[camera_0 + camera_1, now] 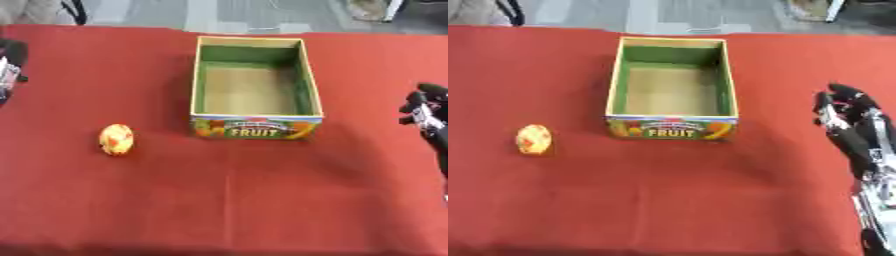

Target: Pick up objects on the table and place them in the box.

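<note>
Surface: red cloth over the surface [262, 200], running edge to edge in both views, with a faint crease down its middle; we see grey floor beyond its far edge
Room: only the strip of floor and some blurred shapes at the far edge show; we cannot make them out
Count of boxes: one, a cardboard box [255, 47] standing upright and open at the top near the middle of the surface, towards the far side
Box colours: green inner walls, plain brown bottom, yellow rim
Writing: we read "FRUIT" in yellow letters on the near wall of the box, among printed fruit pictures; a smaller line above it is too blurred for us to read
Box contents: we see nothing lying inside
Count of loose things: one, a small rounded yellow and orange-red fruit [116, 139]
Fruit position: on the cloth to the left of the box, level with its near wall and well apart from it, untouched
Right hand [843, 107]: at the right edge, hanging over the cloth beside the box, fingers partly open and holding nothing
Left hand [8, 70]: only a dark piece with a pale patch shows at the left edge in the left eye view; we cannot tell how its fingers stand
</note>
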You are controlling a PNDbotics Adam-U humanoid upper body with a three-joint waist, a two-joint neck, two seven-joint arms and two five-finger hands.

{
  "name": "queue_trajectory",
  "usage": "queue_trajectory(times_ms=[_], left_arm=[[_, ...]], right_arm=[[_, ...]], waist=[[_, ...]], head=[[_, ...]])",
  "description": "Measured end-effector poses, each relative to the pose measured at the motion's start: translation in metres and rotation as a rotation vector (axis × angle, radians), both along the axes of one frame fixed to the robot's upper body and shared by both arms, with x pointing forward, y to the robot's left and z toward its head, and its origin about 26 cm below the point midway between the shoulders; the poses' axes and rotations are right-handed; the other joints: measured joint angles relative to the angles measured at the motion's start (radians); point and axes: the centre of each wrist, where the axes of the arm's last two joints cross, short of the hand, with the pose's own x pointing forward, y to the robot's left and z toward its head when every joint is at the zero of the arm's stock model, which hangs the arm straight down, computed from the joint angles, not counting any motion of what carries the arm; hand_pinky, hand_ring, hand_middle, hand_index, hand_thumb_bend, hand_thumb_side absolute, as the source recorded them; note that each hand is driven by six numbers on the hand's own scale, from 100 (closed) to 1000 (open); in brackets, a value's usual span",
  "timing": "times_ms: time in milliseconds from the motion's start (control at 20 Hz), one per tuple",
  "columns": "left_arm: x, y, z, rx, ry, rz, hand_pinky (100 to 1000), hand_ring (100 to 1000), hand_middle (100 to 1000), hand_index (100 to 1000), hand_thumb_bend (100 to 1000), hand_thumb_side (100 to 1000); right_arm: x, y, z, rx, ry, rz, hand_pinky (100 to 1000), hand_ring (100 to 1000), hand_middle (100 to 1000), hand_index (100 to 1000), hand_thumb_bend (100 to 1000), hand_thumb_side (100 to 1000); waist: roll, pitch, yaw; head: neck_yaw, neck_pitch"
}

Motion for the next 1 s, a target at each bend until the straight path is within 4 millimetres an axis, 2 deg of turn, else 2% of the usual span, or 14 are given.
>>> queue_trajectory(times_ms=[500, 650, 850, 1000], left_arm=[[0.0, 0.0, 0.0, 0.021, 0.008, -0.008, 463, 571, 607, 731, 573, 348], [0.0, 0.0, 0.0, 0.059, 0.017, -0.006, 480, 588, 625, 751, 600, 303], [0.001, 0.003, 0.006, 0.278, 0.058, 0.034, 535, 622, 660, 786, 623, 152], [0.005, -0.001, 0.015, 0.543, 0.11, 0.045, 571, 634, 665, 800, 668, 126]], right_arm=[[0.0, 0.0, 0.0, 0.0, 0.001, 0.0, 555, 620, 618, 788, 259, 412], [0.0, 0.0, 0.0, 0.0, 0.002, -0.001, 556, 620, 618, 788, 258, 412], [0.0, 0.0, -0.001, -0.002, 0.002, -0.001, 556, 620, 618, 788, 258, 411], [0.0, 0.0, -0.001, -0.003, 0.004, -0.001, 556, 620, 618, 789, 257, 412]], waist=[[0.004, 0.0, 0.0], [0.004, 0.001, -0.002], [0.004, 0.001, -0.003], [0.005, 0.001, -0.005]], head=[[0.0, 0.0], [0.0, 0.0], [0.0, 0.0], [0.0, 0.0]])
